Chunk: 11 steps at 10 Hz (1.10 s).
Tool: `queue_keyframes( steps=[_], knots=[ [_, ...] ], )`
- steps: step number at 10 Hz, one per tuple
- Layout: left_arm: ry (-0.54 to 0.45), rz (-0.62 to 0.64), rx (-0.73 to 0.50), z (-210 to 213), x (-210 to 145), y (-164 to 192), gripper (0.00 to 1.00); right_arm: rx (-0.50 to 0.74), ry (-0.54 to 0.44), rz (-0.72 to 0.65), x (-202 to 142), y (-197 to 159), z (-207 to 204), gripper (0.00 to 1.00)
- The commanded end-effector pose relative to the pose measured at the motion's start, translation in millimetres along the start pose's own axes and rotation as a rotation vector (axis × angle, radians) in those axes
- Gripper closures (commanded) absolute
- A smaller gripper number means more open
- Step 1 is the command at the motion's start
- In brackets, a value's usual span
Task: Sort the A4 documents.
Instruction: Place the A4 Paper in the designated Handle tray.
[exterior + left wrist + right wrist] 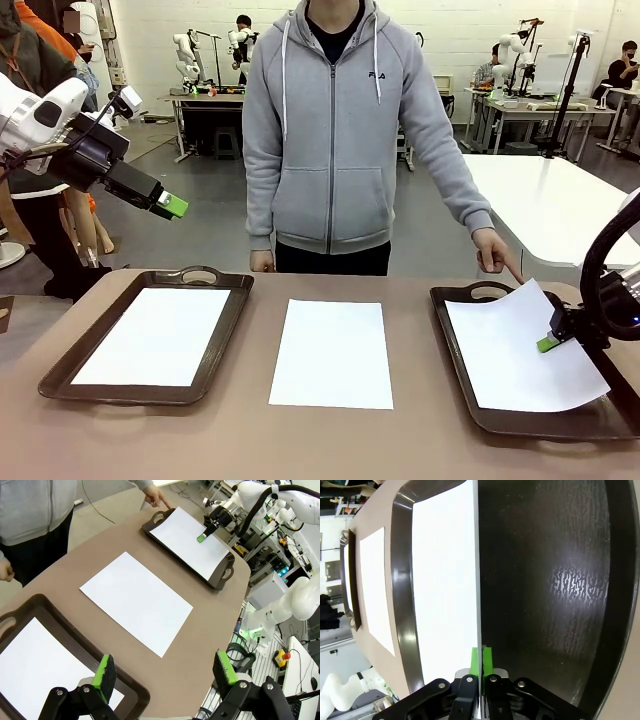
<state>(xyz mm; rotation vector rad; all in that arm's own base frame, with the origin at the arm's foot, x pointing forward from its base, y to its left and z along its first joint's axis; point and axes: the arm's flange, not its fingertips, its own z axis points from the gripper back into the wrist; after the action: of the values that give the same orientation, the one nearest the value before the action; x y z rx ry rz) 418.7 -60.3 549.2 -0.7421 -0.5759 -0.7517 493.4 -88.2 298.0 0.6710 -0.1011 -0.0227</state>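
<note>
The green pads [475, 659] of your right gripper [481, 656] were pressed together on the edge of an A4 sheet [515, 350] nearest the arm. They pinched it at the margin, so the paper stood lifted at that side and sagged over the right tray [540, 428]. Judging by that hold, you took the margin so the sheet could be laid down or drawn out without creasing. The sheet's far corner curled up close to the person's hand [495, 252], whose finger pointed down at that tray's far end, probably to show where the paper belonged. Your left gripper [172, 206] hung raised above the left end of the table with its fingers spread wide and nothing between them, seemingly waiting its turn. Below it a second sheet [155, 335] lay flat inside the left tray [60, 385]. A third sheet [332, 352] lay bare on the table [250, 445] between the two trays, apart from both and likely not yet sorted. The table was a plain brown top with rounded corners. Beyond it lay a lab hall with white tables, a grey floor and people at work farther off.
</note>
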Motion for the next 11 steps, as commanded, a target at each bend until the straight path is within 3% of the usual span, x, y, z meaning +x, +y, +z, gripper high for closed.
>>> queue_keyframes(
  steps=[1,7,11],
  knots=[
    [0.007,-0.005,-0.002,1,-1,0,0.0,-0.025,0.012,-0.007,-3,7,2,0.99],
    [0.007,-0.005,-0.002,1,-1,0,0.0,-0.085,0.025,0.005,6,19,14,0.43],
    [0.007,-0.005,-0.002,1,-1,0,0.0,-0.204,0.024,-0.011,-2,22,35,0.03]
  ],
)
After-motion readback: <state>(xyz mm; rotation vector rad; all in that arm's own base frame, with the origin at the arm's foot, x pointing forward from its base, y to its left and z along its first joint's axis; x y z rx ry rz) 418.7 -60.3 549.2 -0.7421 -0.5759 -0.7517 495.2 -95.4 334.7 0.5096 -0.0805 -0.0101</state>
